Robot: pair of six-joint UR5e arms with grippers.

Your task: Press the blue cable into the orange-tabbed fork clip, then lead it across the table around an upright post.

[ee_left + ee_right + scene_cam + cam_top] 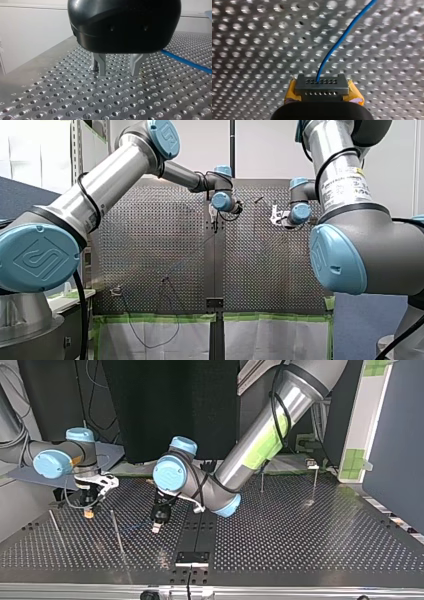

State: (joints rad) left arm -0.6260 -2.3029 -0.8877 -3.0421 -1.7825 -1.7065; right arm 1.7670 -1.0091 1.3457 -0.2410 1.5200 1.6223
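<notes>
Right gripper (322, 86) pinches blue cable (337, 45). In clip yet? Cannot tell. Left gripper (118, 72) spread, empty, near post (94, 62). Round-post part not done.

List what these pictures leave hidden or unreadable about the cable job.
Blue cable: right wrist view, near end vanishes behind my right gripper, far end cut by the edge.
Orange piece: top view, too small to identify.
Post: left wrist view, half hidden by a finger of my left gripper.

I can read no words. The round blue joint cap (37, 257) on my left arm (115, 175) bears only an embossed emblem, and the white sticker (347, 184) on my right arm (325, 140) has print too small to read.
</notes>
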